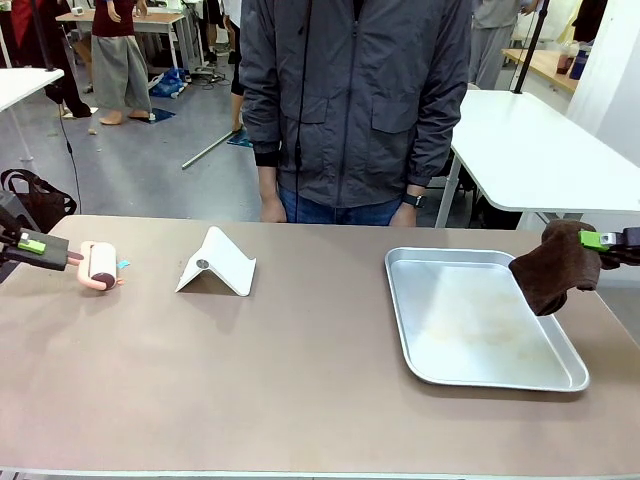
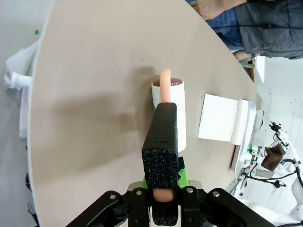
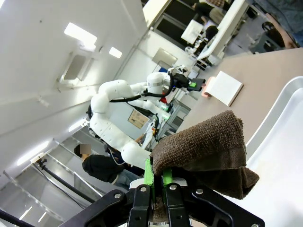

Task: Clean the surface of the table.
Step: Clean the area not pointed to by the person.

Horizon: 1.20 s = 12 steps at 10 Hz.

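Note:
The brownish-taupe table [image 1: 300, 370] stretches across the front view. At its left edge my left gripper [image 1: 60, 255] is shut on the pink handle of a lint roller [image 1: 100, 266], whose white roll [image 2: 169, 113] lies low at the tabletop [image 2: 94, 85]; I cannot tell if it touches. A black foam finger [image 2: 162, 142] lies over the handle. At the right edge my right gripper [image 1: 600, 241] is shut on a dark brown cloth [image 1: 556, 266], which hangs over the right rim of the metal tray. The cloth [image 3: 203, 151] droops over the gripper [image 3: 158, 177].
A shiny metal tray [image 1: 400, 290] lies on the right half of the table. A white folded stand [image 1: 217, 263] sits left of centre, beside the roller. A person in a grey jacket [image 1: 350, 100] stands at the far edge, hands down.

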Each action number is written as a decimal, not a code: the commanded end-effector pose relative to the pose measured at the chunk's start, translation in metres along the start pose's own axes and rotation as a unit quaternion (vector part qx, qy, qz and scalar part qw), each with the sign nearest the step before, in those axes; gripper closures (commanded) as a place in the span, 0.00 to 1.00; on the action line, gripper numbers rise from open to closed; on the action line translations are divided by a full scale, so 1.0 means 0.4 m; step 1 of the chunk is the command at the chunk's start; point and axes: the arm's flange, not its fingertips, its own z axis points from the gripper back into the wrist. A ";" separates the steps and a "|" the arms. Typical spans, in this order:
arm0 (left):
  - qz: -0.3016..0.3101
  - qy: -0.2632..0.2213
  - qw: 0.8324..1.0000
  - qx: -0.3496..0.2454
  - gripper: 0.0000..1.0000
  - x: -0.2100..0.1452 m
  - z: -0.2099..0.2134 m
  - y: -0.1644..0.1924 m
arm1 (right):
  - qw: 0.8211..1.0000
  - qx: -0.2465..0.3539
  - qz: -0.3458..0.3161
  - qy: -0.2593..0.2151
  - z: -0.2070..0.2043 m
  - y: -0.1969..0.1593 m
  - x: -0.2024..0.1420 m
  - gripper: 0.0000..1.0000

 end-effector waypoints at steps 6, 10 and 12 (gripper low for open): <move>-0.029 0.064 0.997 0.034 0.97 0.049 -0.161 -0.097 | 1.000 0.003 0.008 -0.010 -0.002 0.005 0.010 0.92; -0.127 -0.008 0.991 -0.043 0.97 0.023 -0.055 -0.244 | 1.000 0.003 0.008 -0.010 -0.002 0.005 0.010 0.92; -0.178 -0.044 0.979 -0.090 0.97 -0.034 0.060 -0.305 | 1.000 0.003 0.008 -0.010 -0.002 0.005 0.010 0.92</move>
